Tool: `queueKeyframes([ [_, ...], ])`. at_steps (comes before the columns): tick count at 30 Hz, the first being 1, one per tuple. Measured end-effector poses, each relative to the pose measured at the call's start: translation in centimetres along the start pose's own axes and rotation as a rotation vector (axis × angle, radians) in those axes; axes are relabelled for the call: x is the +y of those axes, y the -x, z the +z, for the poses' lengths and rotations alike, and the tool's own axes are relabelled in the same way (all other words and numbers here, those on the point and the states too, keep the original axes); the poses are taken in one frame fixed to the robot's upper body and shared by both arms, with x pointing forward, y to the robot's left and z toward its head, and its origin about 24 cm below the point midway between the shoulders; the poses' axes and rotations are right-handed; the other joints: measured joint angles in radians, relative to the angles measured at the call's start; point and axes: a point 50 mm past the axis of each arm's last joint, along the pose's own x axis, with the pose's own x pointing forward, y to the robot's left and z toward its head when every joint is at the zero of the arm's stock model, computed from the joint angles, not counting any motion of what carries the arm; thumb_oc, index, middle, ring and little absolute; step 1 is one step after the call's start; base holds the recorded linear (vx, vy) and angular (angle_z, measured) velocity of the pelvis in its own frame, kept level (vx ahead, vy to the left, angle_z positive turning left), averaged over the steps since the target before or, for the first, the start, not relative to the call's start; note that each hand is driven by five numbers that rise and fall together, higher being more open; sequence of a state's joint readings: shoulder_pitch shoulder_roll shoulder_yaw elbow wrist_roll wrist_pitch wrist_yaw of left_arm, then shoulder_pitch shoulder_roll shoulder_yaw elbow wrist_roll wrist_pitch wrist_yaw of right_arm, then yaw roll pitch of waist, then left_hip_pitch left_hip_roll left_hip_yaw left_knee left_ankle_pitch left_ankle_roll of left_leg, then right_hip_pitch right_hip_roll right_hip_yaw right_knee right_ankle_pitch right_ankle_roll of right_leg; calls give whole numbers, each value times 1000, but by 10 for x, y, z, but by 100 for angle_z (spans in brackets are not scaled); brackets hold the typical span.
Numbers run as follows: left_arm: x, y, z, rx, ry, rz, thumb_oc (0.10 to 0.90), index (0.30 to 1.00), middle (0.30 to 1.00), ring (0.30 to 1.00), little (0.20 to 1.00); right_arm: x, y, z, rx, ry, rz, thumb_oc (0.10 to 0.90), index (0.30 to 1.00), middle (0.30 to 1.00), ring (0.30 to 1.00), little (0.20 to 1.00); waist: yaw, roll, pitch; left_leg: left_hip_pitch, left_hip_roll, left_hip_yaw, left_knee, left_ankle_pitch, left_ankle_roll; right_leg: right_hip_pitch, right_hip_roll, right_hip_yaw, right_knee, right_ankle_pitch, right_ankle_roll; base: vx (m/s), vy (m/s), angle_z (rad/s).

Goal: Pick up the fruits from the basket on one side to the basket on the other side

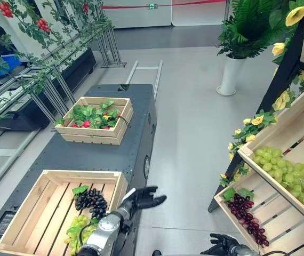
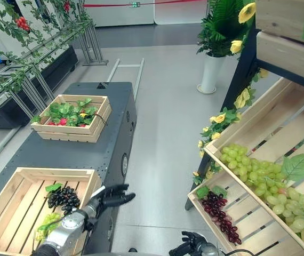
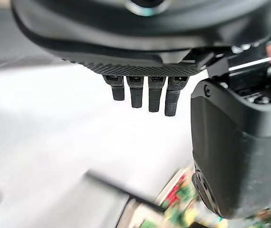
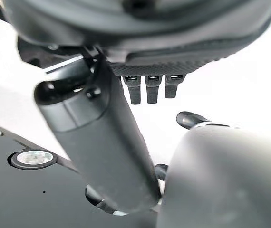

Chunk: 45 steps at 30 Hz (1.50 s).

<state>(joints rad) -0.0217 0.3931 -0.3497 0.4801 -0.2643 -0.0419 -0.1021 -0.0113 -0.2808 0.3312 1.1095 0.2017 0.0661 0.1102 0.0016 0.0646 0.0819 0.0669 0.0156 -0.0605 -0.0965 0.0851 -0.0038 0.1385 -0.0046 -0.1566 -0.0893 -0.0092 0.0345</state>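
Note:
On the dark cart, the near wooden crate (image 1: 21, 213) holds a bunch of dark grapes (image 1: 91, 200) and a bunch of green grapes (image 1: 79, 226). My left hand (image 1: 143, 199) hovers just past that crate's right rim, open and empty; its fingers (image 3: 148, 93) point out straight in the left wrist view. On the right, a slanted shelf crate (image 1: 280, 226) holds dark red grapes (image 1: 247, 215), and the crate above it holds green grapes (image 1: 286, 172). My right hand (image 1: 224, 246) hangs low in front of that shelf, open, with nothing in it.
A second crate (image 1: 94, 133) with leaves and red fruits stands farther back on the cart (image 1: 125, 154). A trellis with vines (image 1: 40, 69) runs along the left. A white potted plant (image 1: 231, 74) stands at the back right. Grey floor lies between cart and shelf.

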Motion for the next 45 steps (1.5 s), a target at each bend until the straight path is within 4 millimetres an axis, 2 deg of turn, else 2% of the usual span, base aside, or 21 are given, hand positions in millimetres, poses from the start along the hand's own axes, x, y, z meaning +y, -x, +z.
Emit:
queueKeyframes([
  [2, 18, 3, 18, -66, -91, 106, 800, 900, 900, 900, 900, 0, 2, -3, -9, -3, 1, 800, 900, 900, 900, 900, 13, -1, 4, -6, 0, -13, 0, 2, -3, -1, 1, -20, 0, -3, -3, 12, -1, 16],
  [6, 44, 10, 32, -113, -184, 267, 800, 900, 900, 900, 900, 0, 2, -6, -5, -7, 0, 800, 900, 900, 900, 900, 36, -4, 11, -6, -1, -24, 0, 5, -7, -1, 4, -29, 0, -5, -6, 34, 2, 12],
  [9, 64, 20, 44, -154, -289, 392, 800, 900, 900, 900, 900, 2, 2, -7, -9, -12, 5, 800, 900, 900, 900, 900, 46, -17, 26, -7, -1, -48, 0, 8, -11, 8, 6, -49, 0, -11, -8, 44, -3, 19],
  [12, 78, 27, 52, -175, -383, 490, 800, 900, 900, 900, 900, 2, 2, -8, -10, -11, 6, 800, 900, 900, 900, 900, 73, -25, 34, -16, -1, -52, 0, 7, -14, 8, 8, -53, 0, -16, -4, 18, 4, 8],
  [16, 96, 37, 56, -165, -575, 585, 800, 900, 900, 900, 900, 5, 2, -3, -36, -6, 16, 800, 900, 900, 900, 900, 81, -43, 55, -38, -3, -72, 1, 15, -15, -4, 8, -75, 1, -20, -4, -27, 26, 15],
  [19, 108, 43, 55, -124, -696, 606, 800, 900, 900, 900, 900, 4, 2, 1, -49, -1, 14, 800, 900, 900, 900, 900, 98, -47, 82, -45, -5, -77, 7, 19, -16, -8, 9, -81, 1, -20, -3, -45, 56, 8],
  [24, 130, 55, 53, -48, -871, 634, 800, 900, 900, 900, 900, -5, 2, 13, -87, 20, 10, 800, 900, 900, 900, 900, 103, -31, 131, -69, -17, -101, 22, 25, -17, -14, 7, -106, 1, -24, 1, -39, 64, 23],
  [28, 147, 63, 56, -7, -974, 661, 800, 900, 900, 900, 900, -10, 3, 25, -126, 35, 5, 800, 900, 900, 900, 900, 127, -23, 183, -124, -18, -101, 61, 28, -20, -43, 12, -110, 13, -30, -8, -74, 43, 29],
  [33, 175, 74, 63, 67, -1098, 709, 800, 900, 900, 900, 900, -21, 4, 55, -212, 44, -4, 800, 900, 900, 900, 900, 156, -29, 269, -198, -7, -100, 110, 33, -29, -132, 17, -132, 129, -77, -27, -58, 36, 20],
  [36, 190, 78, 71, 103, -1167, 737, 800, 900, 900, 900, 900, -23, 5, 69, -260, 12, -4, 800, 900, 900, 900, 900, 155, -36, 312, -253, -14, -99, 148, 33, -29, -223, -1, -131, 260, -130, -34, -76, 50, 14],
  [38, 195, 79, 77, 109, -1182, 756, 800, 900, 900, 900, 900, -24, 6, 76, -285, -8, -2, 800, 900, 900, 900, 900, 156, -38, 331, -275, -20, -98, 165, 33, -29, -267, -13, -128, 322, -152, -33, -89, 54, 3],
  [41, 204, 79, 97, 96, -1241, 792, 800, 900, 900, 900, 900, -25, 9, 94, -342, 0, 2, 800, 900, 900, 900, 900, 153, -42, 370, -327, -38, -97, 203, 30, -33, -352, -41, -126, 442, -197, -36, -30, 21, 2],
  [45, 205, 75, 115, 55, -1258, 825, 800, 900, 900, 900, 900, -24, 11, 107, -381, 11, 8, 800, 900, 900, 900, 900, 149, -40, 403, -368, -49, -82, 254, 28, -35, -409, -57, -120, 528, -228, -44, -16, 25, 4],
])
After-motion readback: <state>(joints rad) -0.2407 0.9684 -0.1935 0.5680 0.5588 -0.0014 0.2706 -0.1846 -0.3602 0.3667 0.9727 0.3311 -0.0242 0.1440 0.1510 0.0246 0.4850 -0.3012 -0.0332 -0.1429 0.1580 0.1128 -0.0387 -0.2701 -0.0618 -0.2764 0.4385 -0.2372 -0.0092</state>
